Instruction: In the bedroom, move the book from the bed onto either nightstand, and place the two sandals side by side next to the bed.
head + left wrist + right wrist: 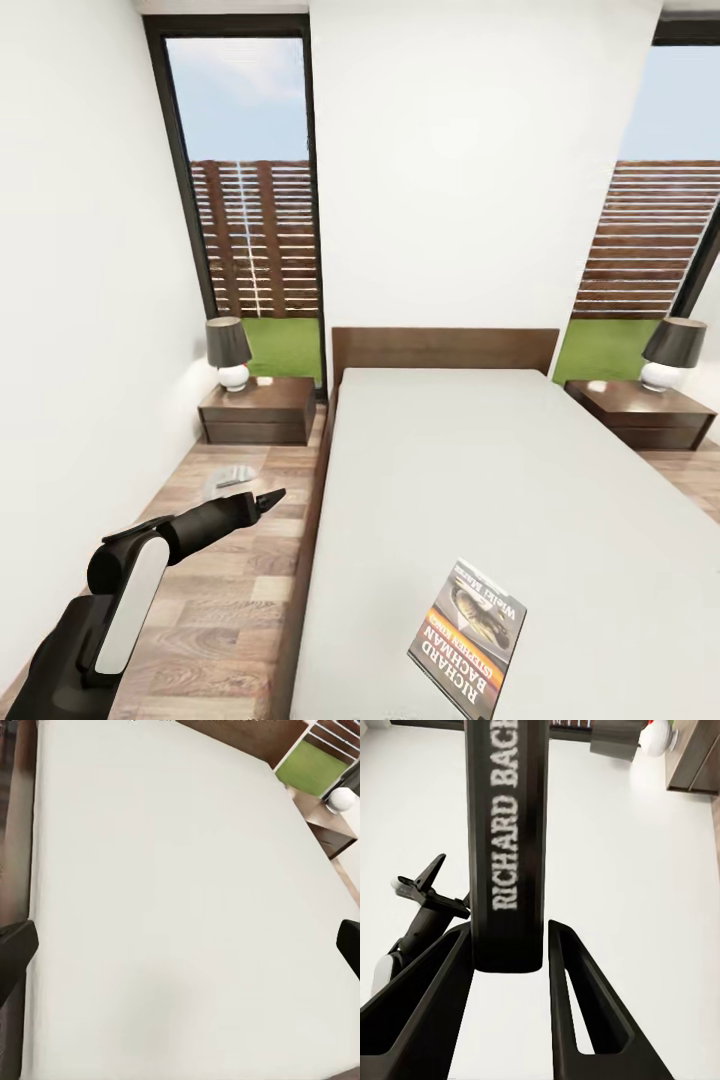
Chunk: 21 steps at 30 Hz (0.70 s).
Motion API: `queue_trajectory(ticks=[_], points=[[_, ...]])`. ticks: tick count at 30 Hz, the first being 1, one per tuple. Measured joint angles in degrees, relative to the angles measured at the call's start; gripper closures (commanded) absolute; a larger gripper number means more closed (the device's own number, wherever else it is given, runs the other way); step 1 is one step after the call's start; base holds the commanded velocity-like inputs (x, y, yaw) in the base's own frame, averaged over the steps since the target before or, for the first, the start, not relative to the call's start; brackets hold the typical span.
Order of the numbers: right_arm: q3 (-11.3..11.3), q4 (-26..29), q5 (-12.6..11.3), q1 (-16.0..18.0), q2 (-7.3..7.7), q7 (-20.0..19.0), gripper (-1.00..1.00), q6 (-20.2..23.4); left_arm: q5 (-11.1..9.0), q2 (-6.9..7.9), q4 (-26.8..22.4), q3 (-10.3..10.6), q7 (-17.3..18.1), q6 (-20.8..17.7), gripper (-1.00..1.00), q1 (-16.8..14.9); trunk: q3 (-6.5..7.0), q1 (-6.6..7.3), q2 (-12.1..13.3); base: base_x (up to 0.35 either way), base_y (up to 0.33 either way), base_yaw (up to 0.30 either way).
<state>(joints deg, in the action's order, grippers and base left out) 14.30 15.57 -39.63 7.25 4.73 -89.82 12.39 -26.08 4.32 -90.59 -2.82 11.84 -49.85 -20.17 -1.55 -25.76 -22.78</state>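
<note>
The book (470, 640), with a grey pictured cover and an orange band, hangs tilted over the near left part of the bed's white mattress (480, 470). In the right wrist view my right gripper (510, 937) is shut on the book's dark spine (506, 840), one finger on each side. My left gripper (268, 497) hovers over the floor beside the bed's left edge. It is open, its fingertips (15, 952) wide apart over the bare mattress (180, 870). A pale grey sandal (230, 480) lies on the floor just beyond the left gripper. A nightstand (258, 408) stands at the bed's left.
A second nightstand (640, 412) stands at the bed's right. Each carries a white lamp with a dark shade (230, 352) (670, 352). Tall windows flank the headboard (445, 348). A narrow strip of wood floor (215, 600) runs between the left wall and the bed.
</note>
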Motion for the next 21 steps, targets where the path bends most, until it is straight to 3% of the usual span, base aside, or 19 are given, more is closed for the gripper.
queue_trajectory(ticks=[7,21], points=[[0.0,0.0,0.0,0.0,-0.02,0.0,1.0,0.0,0.0,0.0,0.0,0.1,0.0,0.1,-1.0,0.0,-0.08,0.0,0.0,-0.143,0.0,0.175],[-0.1,0.0,0.0,0.0,-0.01,0.0,1.0,0.0,0.0,0.0,0.0,0.0,0.1,0.2,-1.0,0.0,-0.59,0.01,0.0,-0.02,0.0,0.252]])
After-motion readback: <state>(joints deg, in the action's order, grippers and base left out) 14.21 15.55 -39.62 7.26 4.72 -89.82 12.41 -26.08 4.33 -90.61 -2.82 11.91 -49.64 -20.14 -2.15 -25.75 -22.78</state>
